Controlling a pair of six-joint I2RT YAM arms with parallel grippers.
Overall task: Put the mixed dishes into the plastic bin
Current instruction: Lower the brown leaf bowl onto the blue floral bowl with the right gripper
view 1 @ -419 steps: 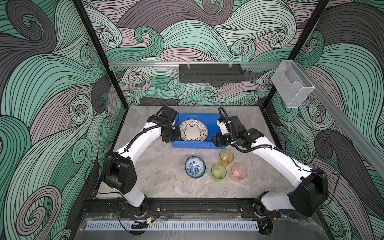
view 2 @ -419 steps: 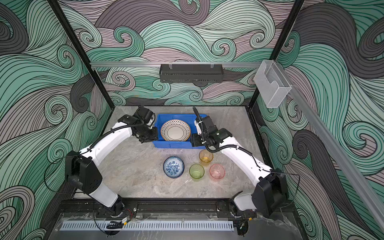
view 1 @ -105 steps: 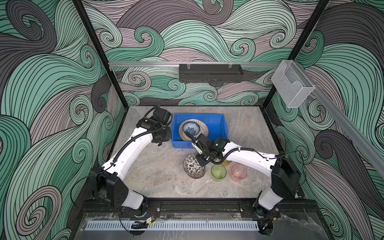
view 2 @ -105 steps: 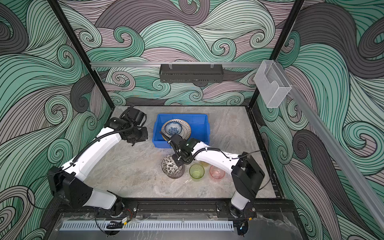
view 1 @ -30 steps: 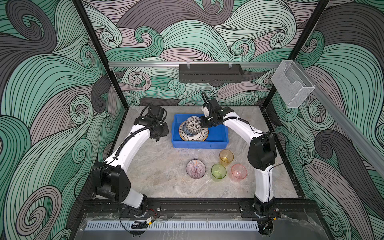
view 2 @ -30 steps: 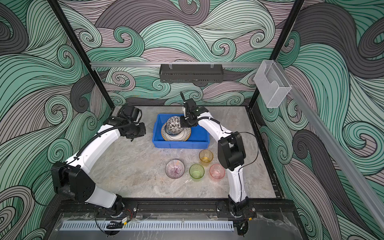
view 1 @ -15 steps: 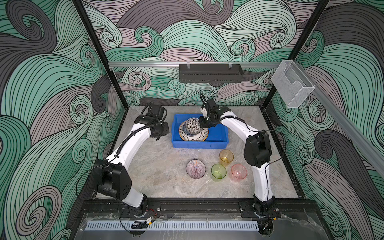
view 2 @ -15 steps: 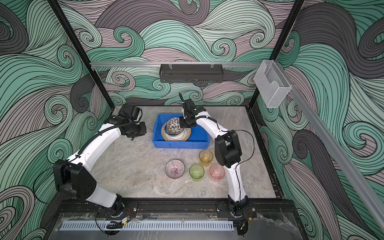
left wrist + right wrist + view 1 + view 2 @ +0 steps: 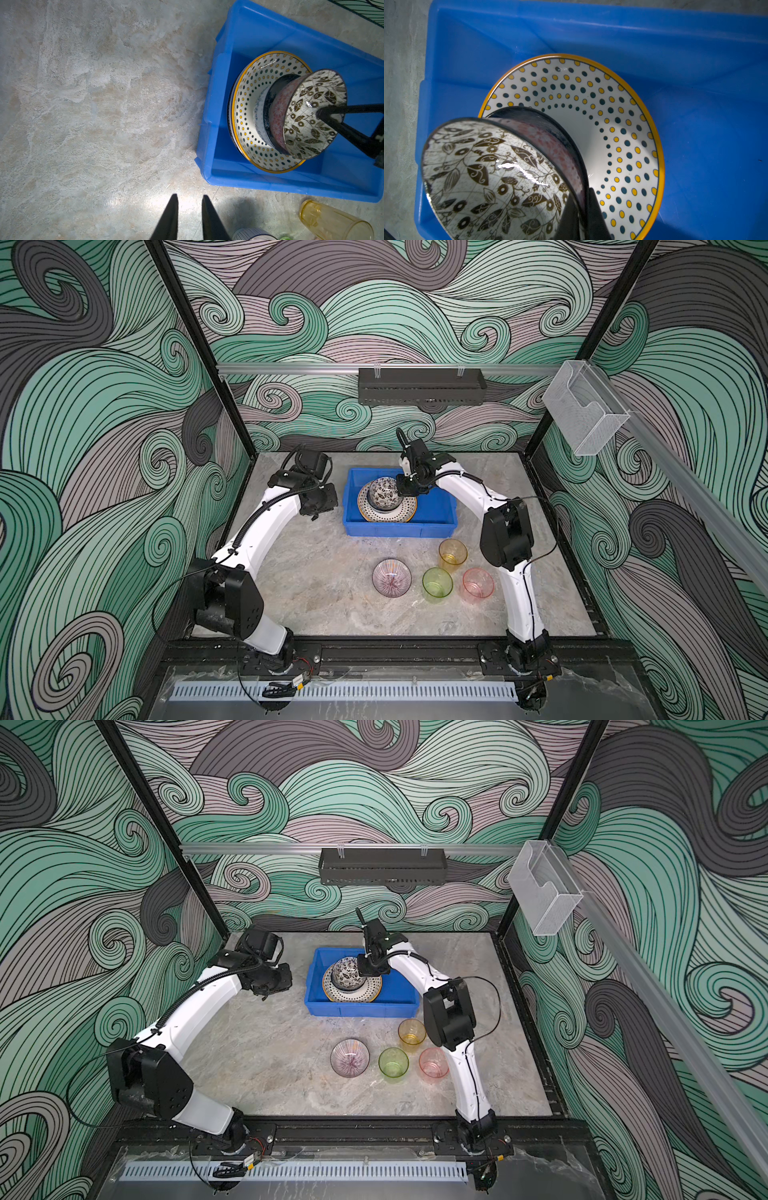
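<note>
My right hand point(image 9: 583, 216) is clenched on the wall of a round white ceramic bowl with a dark leaf-and-flower pattern point(image 9: 483, 176), one finger inside it and one outside. I grip it by its right side, mouth up. It sits over the left half of the bright blue shallow rectangular plastic bin point(image 9: 436, 512), which stands at the far middle of the grey marbled worktop point(image 9: 316, 572).

Inside the bin lies a round white plate with yellow and dark dots and a yellow rim point(image 9: 623, 124), and the edge of at least one more plate shows beneath it. A small blue-floral bowl point(image 9: 259, 112) stands in the middle of that dotted plate, directly under the bowl I hold. I cannot tell whether the two bowls touch.

My left hand point(image 9: 190, 218) hovers over bare worktop just left of the bin, its fingers slightly parted with nothing between them.

Outside the bin, on the near side, a translucent yellow cup point(image 9: 452, 553) stands close to its right front corner. Nearer still are a translucent green cup point(image 9: 436, 581) and a translucent pink cup point(image 9: 478, 583), side by side. A clear glass bowl with fine radial stripes point(image 9: 391, 576) stands just left of the green cup.
</note>
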